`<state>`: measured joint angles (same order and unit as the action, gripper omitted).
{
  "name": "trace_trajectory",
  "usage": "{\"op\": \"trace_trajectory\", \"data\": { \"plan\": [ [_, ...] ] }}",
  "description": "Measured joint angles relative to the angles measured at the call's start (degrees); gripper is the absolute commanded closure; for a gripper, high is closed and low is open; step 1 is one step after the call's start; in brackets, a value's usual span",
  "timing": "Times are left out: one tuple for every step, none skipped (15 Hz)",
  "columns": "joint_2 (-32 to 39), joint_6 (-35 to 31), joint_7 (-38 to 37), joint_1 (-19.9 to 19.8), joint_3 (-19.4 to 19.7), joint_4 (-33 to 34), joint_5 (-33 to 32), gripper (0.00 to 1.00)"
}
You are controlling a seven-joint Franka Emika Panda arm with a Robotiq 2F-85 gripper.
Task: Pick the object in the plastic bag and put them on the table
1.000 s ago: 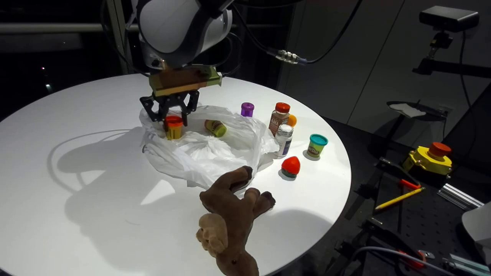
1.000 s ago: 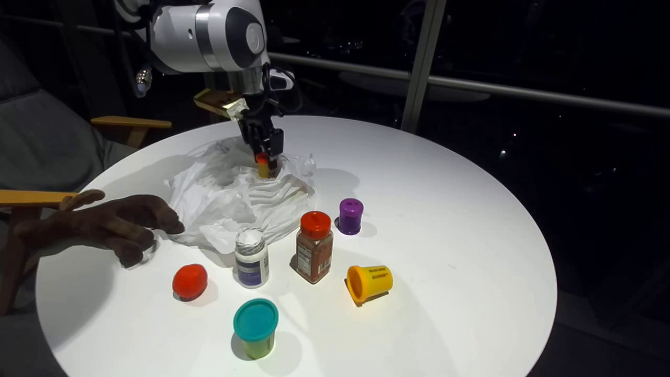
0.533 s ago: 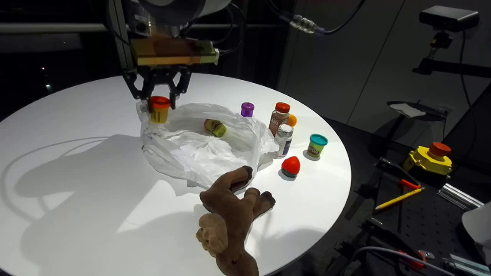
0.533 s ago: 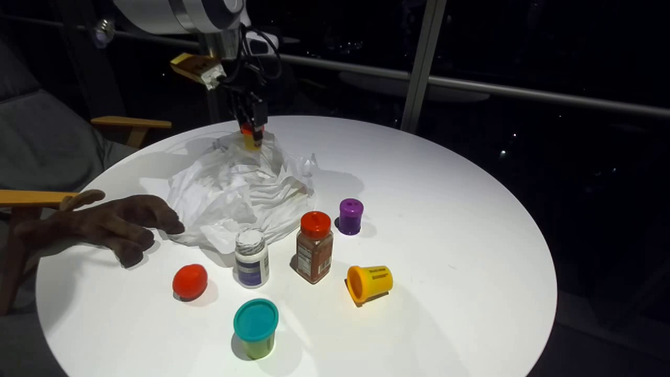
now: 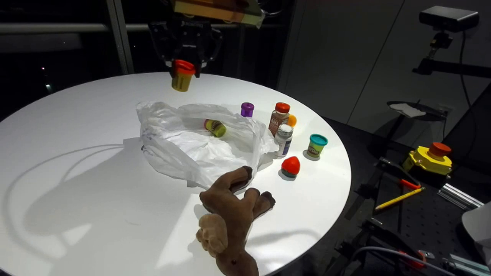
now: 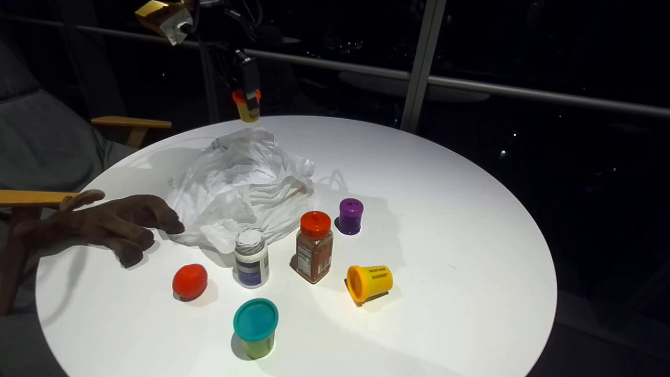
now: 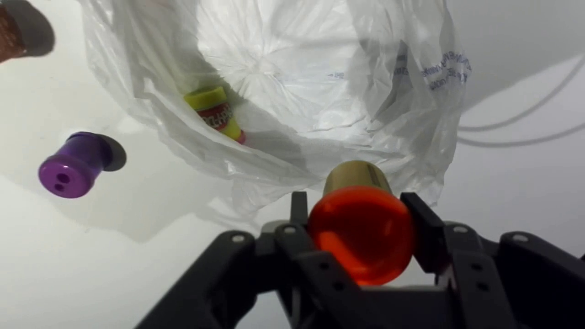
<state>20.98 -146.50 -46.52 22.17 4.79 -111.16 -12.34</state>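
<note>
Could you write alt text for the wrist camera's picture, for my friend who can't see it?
A black gripper holds a red-lidded yellow tub above a white table. Beyond it, an open, crumpled plastic bag has another yellow tub inside, and a purple container with two holes on top stands outside, at the picture's left.

This is most likely a lab: in an exterior view, a camera-like device (image 5: 448,19) is mounted at the upper right, and at the lower right sit a yellow box with a red button (image 5: 427,161), a silver metal profile (image 5: 460,196) and a perforated black board (image 5: 422,222). In an exterior view, a grey wooden-armed chair (image 6: 47,141) stands at the left, and dark panes (image 6: 565,52) rise behind the round white surface (image 6: 455,225).
</note>
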Motion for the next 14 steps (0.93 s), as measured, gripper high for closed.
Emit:
{"op": "trace_trajectory", "data": {
  "plan": [
    [-2.1,-1.7,-0.9,0.0,0.1,-3.2,-1.5,0.77],
    [-4.1,-3.6,-1.8,0.0,0.1,-6.5,-3.2,0.77],
    [-6.1,-5.5,-2.3,-0.1,0.1,-9.8,-4.5,0.77],
    [-8.0,-7.2,-2.4,-0.2,-0.1,-13.2,-5.5,0.77],
    [-9.7,-8.6,-2.4,-0.4,-0.4,-16.7,-6.1,0.77],
    [-11.4,-9.8,-2.4,-0.8,-0.9,-20.2,-6.5,0.77],
    [-13.1,-10.8,-2.5,-1.1,-1.2,-23.8,-7.0,0.77],
    [-14.7,-11.6,-2.9,-1.6,-1.6,-27.4,-7.7,0.77],
    [-16.3,-12.4,-3.3,-2.1,-1.9,-30.9,-8.4,0.77],
    [-18.0,-12.9,-3.6,-2.3,-1.9,-34.5,-9.0,0.77],
    [-19.7,-13.2,-3.6,-2.3,-1.7,-38.1,-9.5,0.77],
    [-21.5,-13.5,-3.7,-2.3,-1.7,-41.8,-9.9,0.77],
    [-23.1,-13.7,-3.6,-2.3,-1.7,-45.1,-10.1,0.77],
    [-24.4,-13.7,-3.6,-2.3,-1.8,-47.9,-10.8,0.77]
  ]
}}
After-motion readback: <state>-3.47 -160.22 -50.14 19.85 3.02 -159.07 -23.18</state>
